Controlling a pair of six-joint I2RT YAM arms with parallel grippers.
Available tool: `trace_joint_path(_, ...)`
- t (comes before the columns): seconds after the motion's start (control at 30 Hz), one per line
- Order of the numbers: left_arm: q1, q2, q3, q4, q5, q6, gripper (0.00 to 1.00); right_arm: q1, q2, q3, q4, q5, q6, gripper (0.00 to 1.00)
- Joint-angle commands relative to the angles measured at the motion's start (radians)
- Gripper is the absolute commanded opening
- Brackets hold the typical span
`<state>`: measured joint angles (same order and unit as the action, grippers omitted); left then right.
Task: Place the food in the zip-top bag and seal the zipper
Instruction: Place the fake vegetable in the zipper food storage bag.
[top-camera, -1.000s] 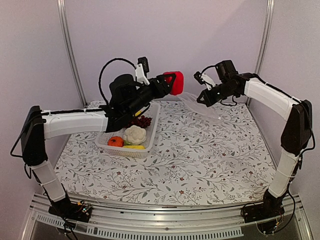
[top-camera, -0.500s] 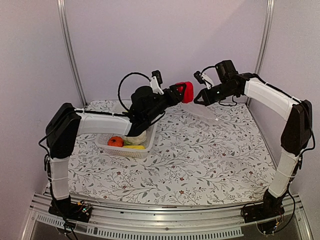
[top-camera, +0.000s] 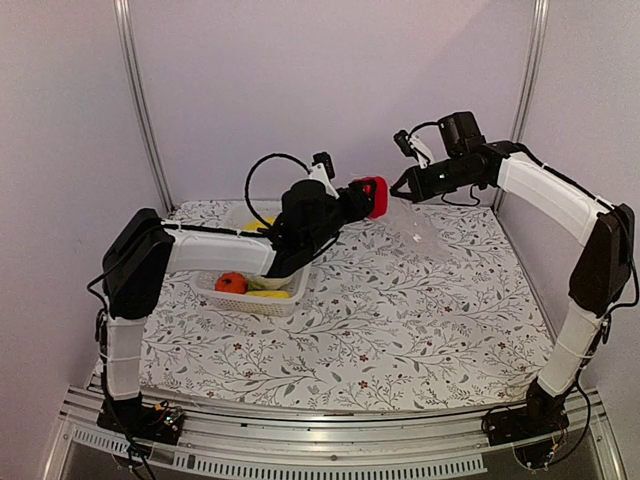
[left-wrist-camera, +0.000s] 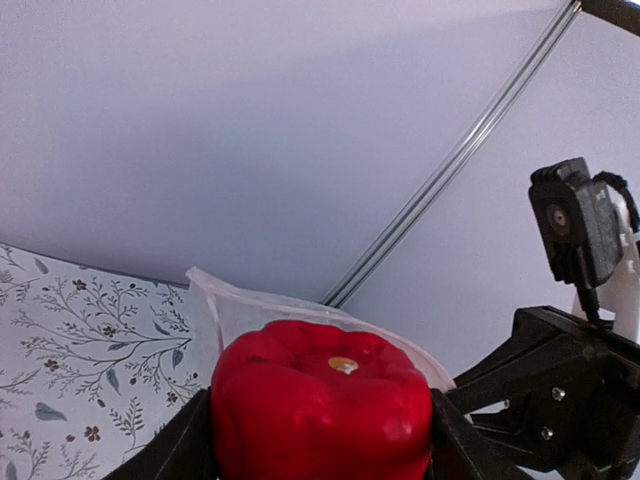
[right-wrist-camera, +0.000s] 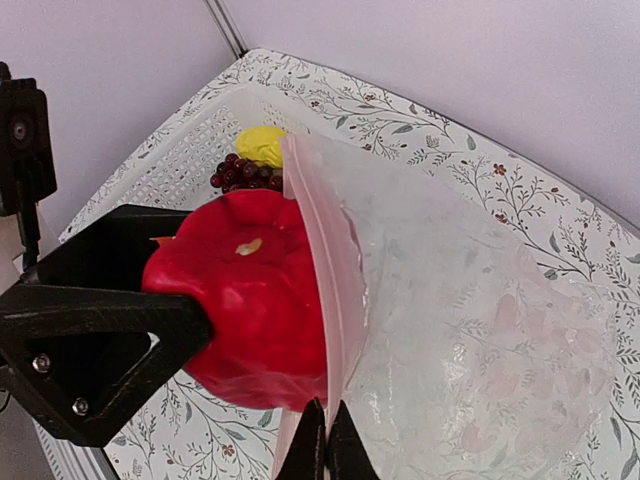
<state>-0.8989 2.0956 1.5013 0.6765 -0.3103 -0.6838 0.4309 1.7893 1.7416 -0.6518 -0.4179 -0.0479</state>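
My left gripper (top-camera: 368, 198) is shut on the red pepper (top-camera: 376, 195), held in the air at the back of the table. In the left wrist view the pepper (left-wrist-camera: 320, 400) fills the gap between the black fingers (left-wrist-camera: 185, 445). My right gripper (top-camera: 408, 187) is shut on the mouth edge of the clear zip-top bag (top-camera: 422, 232) and holds it up. In the right wrist view the pepper (right-wrist-camera: 250, 300) sits at the bag's mouth, its right side behind the pinkish zipper (right-wrist-camera: 325, 265). The rest of the bag (right-wrist-camera: 480, 330) hangs down to the table.
A white slotted basket (top-camera: 290, 296) stands at the left under my left arm, with an orange tomato (top-camera: 231, 283) and a yellow piece (top-camera: 268, 294) in it. The right wrist view shows dark grapes (right-wrist-camera: 240, 172) and a lemon (right-wrist-camera: 262, 145) there. Walls close the back and sides.
My left arm has carried the pepper rightward from above the basket to the bag's mouth. My right gripper has lifted the bag's edge slightly higher.
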Motion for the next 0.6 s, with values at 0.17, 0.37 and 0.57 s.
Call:
trace_joint_path(0.17, -0.004, 0.116, 0.231, -0.294, -0.008, -0.027, 0.21, 0.004, -0.043, -0.021, 0.015, -0.083, -0.016, 0.0)
trace_joint_path(0.37, 0.013, 0.13, 0.307, -0.338, 0.143, -0.134, 0.18, 0.011, -0.062, -0.048, 0.018, -0.083, -0.046, 0.0)
trace_joint_path(0.57, 0.029, 0.076, 0.226, -0.129, 0.322, -0.22, 0.04, 0.012, -0.09, -0.103, 0.041, 0.026, -0.074, 0.0)
